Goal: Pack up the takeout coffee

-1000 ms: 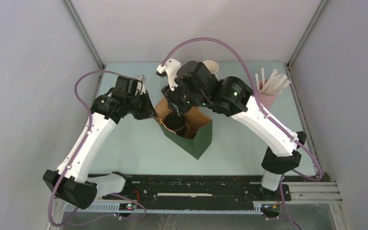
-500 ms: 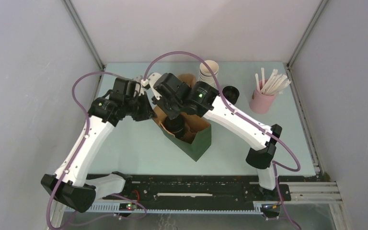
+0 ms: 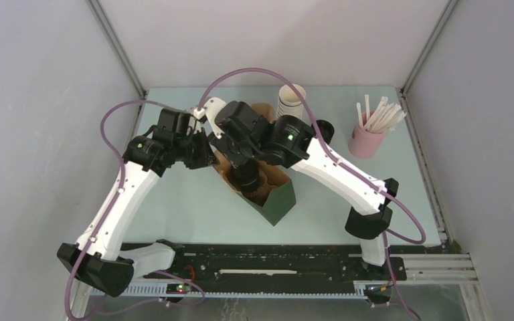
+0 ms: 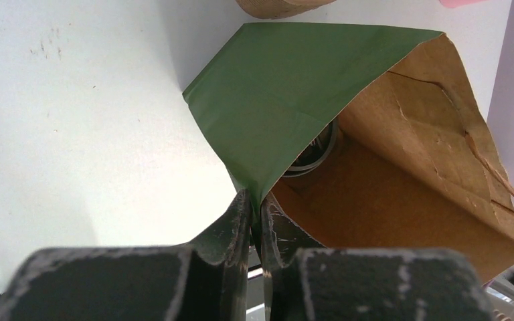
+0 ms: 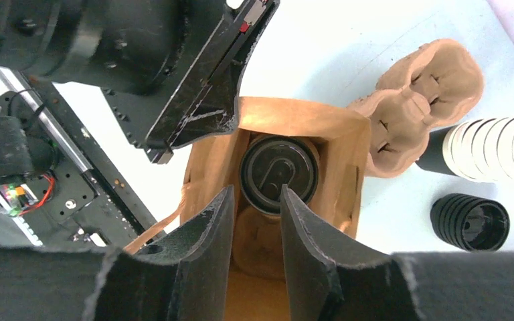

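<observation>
Left claw [image 4: 255, 208] pinches green bag [image 4: 274, 100]

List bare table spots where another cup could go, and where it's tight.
Free: the near-left strip of pale green table, between the left arm and the green paper bag; also near-right, between bag and the right arm's base. Crowded: far middle, where the brown pulp cup carrier, white-rimmed cup stack and black lid stack cluster behind the bag.

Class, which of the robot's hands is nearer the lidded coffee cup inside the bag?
Right. The right hand hovers just above the coffee cup, while the left hand pinches the green bag at its rim, beside the cup.
</observation>
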Controlling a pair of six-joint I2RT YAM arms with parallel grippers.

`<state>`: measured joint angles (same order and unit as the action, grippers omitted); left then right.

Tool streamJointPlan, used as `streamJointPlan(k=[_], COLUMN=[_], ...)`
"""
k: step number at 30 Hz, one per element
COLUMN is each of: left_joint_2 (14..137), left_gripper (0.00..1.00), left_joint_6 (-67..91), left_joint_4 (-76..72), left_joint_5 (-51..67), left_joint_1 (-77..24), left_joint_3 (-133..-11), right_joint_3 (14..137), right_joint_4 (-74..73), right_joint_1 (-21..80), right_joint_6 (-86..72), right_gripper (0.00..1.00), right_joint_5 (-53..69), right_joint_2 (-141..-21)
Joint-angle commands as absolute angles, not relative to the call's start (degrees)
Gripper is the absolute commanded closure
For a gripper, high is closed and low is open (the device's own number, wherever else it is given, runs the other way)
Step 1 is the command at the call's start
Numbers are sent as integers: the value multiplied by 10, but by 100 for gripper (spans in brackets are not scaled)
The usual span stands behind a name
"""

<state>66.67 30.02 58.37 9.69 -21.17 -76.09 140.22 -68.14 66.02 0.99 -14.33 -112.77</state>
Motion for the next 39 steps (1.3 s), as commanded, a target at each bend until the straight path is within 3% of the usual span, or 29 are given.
streamJointPlan(k=[1, 9, 24, 30, 39], left_joint_2=[650, 647, 644, 641, 643], left_gripper=[88, 88, 88, 88, 88], left_joint_6=[301, 303, 302, 302, 301], left_joint_4=[570, 573, 577, 577, 580], left_joint_5=[111, 112, 105, 104, 101], left_joint_1=[-214, -214, -217, -217, -217], left_joint_3=[-753, -751, -751, -746, -749], right_joint_3=[1424, 1345, 1285, 1232, 1183], right_joint_4=[-681, -651, -665, -632, -601], right_joint_1=[675, 670, 652, 648, 638], right_joint_6=[9, 7, -10, -8, -9], right_gripper=[61, 77, 76, 67, 46], right_joint_5=[-157, -151, -198, -194, -179], right_joint_2=[-1093, -1104, -1148, -1128, -1123])
